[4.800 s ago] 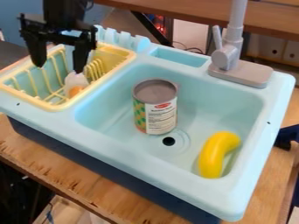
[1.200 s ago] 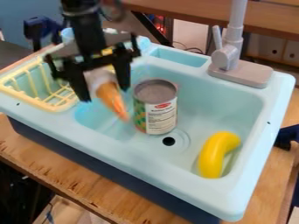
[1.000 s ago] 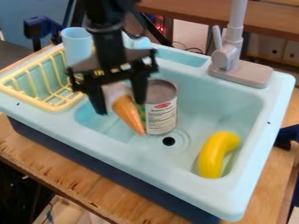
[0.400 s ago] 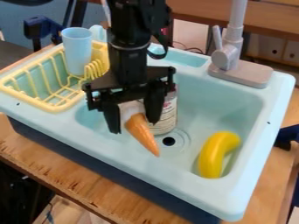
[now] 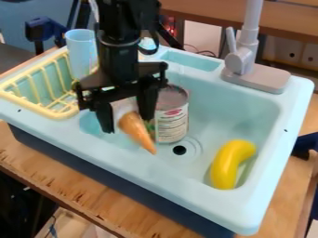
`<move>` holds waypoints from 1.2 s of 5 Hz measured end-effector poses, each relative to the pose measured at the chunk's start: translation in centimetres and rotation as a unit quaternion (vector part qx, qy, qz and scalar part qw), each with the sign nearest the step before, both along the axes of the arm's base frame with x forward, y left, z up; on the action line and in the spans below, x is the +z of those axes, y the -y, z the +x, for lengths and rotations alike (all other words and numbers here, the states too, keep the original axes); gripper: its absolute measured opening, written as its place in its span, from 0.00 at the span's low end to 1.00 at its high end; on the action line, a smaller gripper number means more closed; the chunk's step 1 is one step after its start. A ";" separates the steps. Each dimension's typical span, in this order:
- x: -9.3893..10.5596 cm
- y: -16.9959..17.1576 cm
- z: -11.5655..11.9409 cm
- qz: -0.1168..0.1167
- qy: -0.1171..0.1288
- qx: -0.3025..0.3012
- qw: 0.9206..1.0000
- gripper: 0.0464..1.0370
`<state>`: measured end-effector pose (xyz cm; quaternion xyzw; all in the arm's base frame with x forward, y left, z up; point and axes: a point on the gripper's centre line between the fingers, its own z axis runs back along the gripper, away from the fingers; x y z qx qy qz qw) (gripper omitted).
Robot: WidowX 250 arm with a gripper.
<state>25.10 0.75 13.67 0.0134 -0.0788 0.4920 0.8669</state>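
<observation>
The black gripper [image 5: 131, 122] hangs over the left part of the light blue sink [image 5: 214, 104], shut on an orange and white ice cream cone toy [image 5: 136, 132]. The cone's orange tip points down and to the right, in front of the can's lower left side. Partly behind the gripper, a metal can [image 5: 172, 114] with a white and green label stands in the basin beside the drain. A yellow banana-like toy [image 5: 230, 164] lies at the basin's right front.
A yellow dish rack [image 5: 60, 113] sits left of the basin, with a light blue cup [image 5: 81, 53] upright in its back part. The grey faucet [image 5: 253, 76] rises at the back right. Wooden table surface [image 5: 68, 179] runs along the sink's front.
With the cone lifted from the rack, the gripper has come right over the basin. Since the latest earlier frame it has shifted slightly back left, uncovering more of the can.
</observation>
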 end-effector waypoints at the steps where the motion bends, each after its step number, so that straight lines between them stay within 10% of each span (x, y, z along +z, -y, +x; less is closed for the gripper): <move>1: -1.4 -0.2 0.0 -0.010 -0.018 0.003 1.000 0.75; 6: -2.8 -0.4 0.3 -0.027 -0.075 0.025 0.996 0.96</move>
